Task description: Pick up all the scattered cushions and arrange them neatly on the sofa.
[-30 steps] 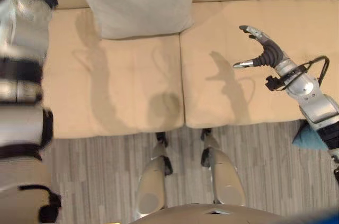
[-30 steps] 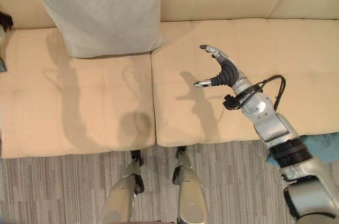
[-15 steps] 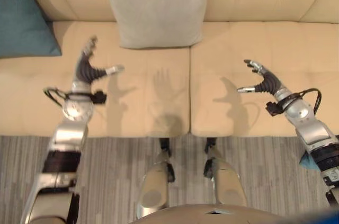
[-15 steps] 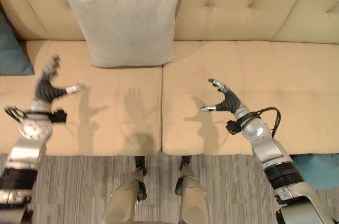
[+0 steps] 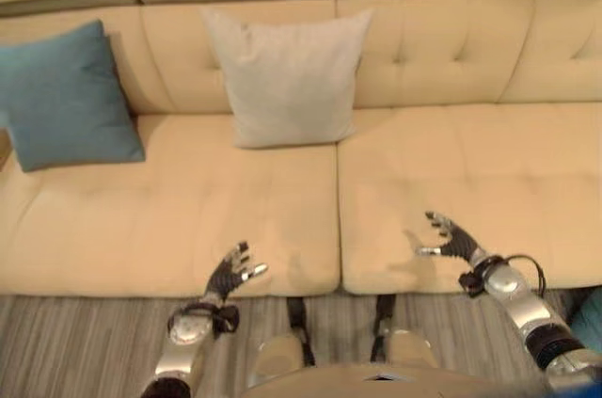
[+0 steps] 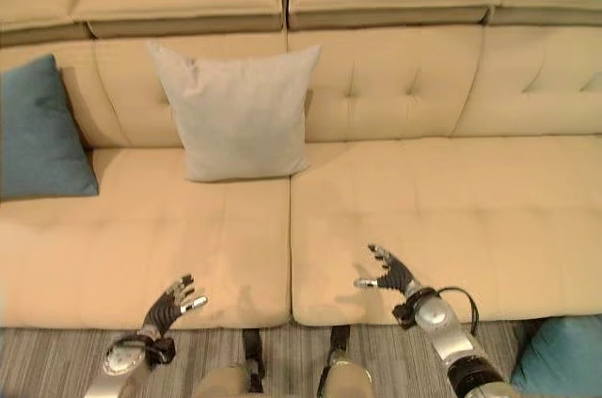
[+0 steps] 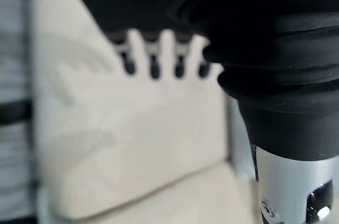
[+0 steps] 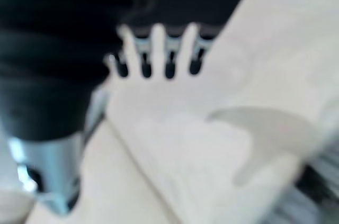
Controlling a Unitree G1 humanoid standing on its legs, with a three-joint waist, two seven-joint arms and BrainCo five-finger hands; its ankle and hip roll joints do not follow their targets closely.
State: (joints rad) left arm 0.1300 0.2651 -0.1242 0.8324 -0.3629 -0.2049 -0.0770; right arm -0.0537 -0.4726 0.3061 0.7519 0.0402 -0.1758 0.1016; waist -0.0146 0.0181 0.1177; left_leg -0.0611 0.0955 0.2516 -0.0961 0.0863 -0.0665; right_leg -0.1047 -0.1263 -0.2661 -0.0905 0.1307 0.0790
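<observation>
Far beyond the spread, empty left hand (image 5: pixel 229 275), the teal cushion (image 5: pixel 66 95) and grey cushion (image 5: pixel 290 76) lean on the sofa (image 5: pixel 451 182). The right hand (image 5: pixel 450 239) is splayed, empty too. Behind it, a floor cushion (image 6: pixel 561 360) risks being missed.

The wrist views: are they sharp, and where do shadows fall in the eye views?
Left wrist view: the dark cover is soft, the left hand fingers and the sofa are blurred. Right wrist view: the right hand is blurred too, with a grey shadow on the seat. Eye views: evenly lit, with a soft shadow under the grey cushion and beside the teal cushion.
</observation>
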